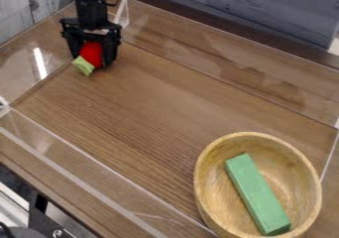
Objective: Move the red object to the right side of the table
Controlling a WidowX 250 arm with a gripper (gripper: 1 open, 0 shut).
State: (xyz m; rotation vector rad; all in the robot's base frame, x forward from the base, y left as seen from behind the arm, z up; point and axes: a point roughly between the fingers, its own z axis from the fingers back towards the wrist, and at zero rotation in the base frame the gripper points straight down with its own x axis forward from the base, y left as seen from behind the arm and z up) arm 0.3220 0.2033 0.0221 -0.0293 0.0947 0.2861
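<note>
The red object (90, 55), a small glossy strawberry toy with a light green leafy end at its lower left, lies on the brown wood-grain table (172, 113) at the far left. My black gripper (93, 52) points straight down over it, open, with one finger on each side of the toy. The fingers reach down to about table level and hide part of the toy. I cannot tell whether they touch it.
A round wooden bowl (212, 187) at the front right holds a green rectangular block (256, 192). Low clear acrylic walls (54, 143) edge the table on all sides; the left wall runs close beside the gripper.
</note>
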